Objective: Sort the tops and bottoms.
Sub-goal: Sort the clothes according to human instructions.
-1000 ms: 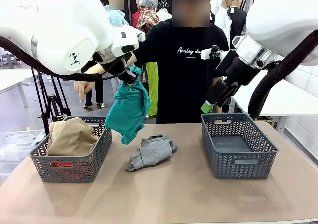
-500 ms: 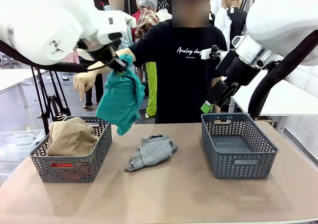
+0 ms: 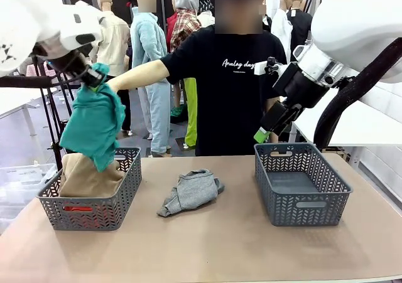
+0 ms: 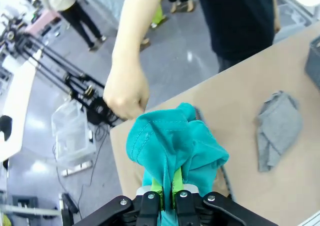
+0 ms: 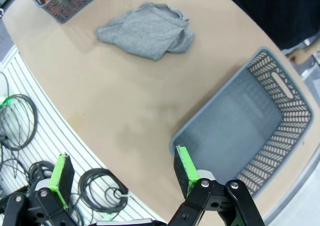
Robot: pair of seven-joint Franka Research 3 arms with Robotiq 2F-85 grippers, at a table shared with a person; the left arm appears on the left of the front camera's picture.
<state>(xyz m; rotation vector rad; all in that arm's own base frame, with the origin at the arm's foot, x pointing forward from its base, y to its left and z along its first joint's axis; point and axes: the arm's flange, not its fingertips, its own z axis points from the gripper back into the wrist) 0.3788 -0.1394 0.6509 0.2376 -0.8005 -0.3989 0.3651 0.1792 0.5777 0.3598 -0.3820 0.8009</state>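
A left basket (image 3: 88, 213) and a right basket (image 3: 303, 202) stand well apart on the table (image 3: 207, 251), with a loose garment (image 3: 191, 191) lying between them. A piled garment (image 3: 85, 176) sits in the left basket, and a hanging garment (image 3: 94, 123) dangles over it from the left gripper (image 3: 93, 81). A person (image 3: 235, 95) stands behind the table.

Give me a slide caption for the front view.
The left gripper dangles the teal garment over the tan-filled basket; grey garment lies mid-table.
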